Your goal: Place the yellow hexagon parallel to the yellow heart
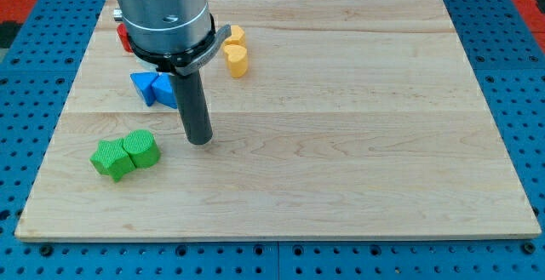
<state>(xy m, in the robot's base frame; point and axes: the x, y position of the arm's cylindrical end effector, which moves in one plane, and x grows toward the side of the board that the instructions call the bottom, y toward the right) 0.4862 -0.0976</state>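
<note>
the yellow hexagon (235, 35) lies near the view's top of the wooden board (358, 127), partly hidden behind the metal body of the arm (163, 12), so its shape can be made out only in part. the yellow heart (236, 60) stands just below it in the view, touching it or almost touching, and which of the two it is cannot be told for sure. the arm has no claw at all, only a straight dark rod (193, 101), so there is nothing to be spread or pressed together, and it pinches nothing. the tip (200, 141) rests on the bare wood, well apart from both yellow blocks, and these lie up and a little to the view's right from it. nearer to the tip are the blue blocks (153, 88), up and to the view's left, with a triangle shape among them, and the two green blocks (125, 154), to the view's left and a little lower. a red block (123, 37) shows at the view's top left behind the arm. as a judgement, the coming move depends on this direction: the tip must travel up past the heart to reach a side of the hexagon, and the heart stands almost in this way, so it could be pushed by mistake
</note>
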